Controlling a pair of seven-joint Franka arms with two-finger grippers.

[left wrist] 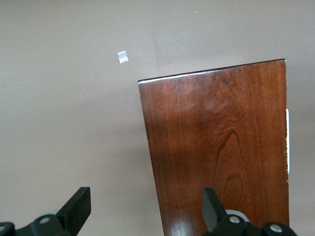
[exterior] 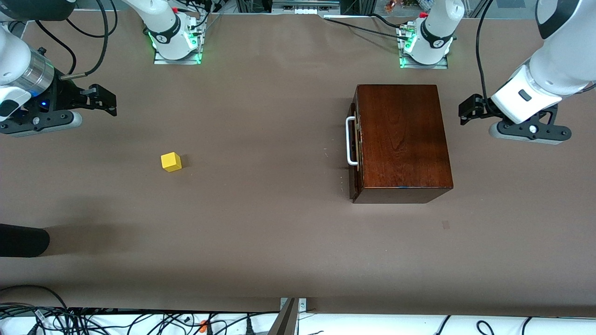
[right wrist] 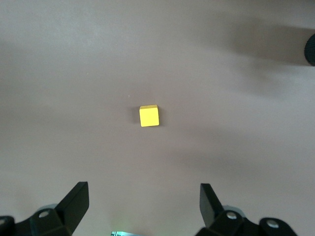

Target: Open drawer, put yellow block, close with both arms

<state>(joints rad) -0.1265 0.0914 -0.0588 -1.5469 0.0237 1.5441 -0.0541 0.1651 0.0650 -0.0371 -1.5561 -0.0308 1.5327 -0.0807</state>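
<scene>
You see a bright yellow block (exterior: 171, 162) on the plain grey-brown counter (exterior: 260, 223). Your wooden box (exterior: 403, 139) is dark reddish-brown with streaked grain, its drawer (exterior: 355, 144) handle (exterior: 350, 141) white. Each white arm carries a black pincer: left pincer (exterior: 468, 110), right pincer (exterior: 106, 100).

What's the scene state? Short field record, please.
drawer: shut, in the box, handle facing the right arm's end of the table
block: on the table, toward the right arm's end, apart from the box
left gripper: open, empty, over the table beside the box
right gripper: open, empty, over the table near the block
stage: drawer not yet opened, block untouched
</scene>
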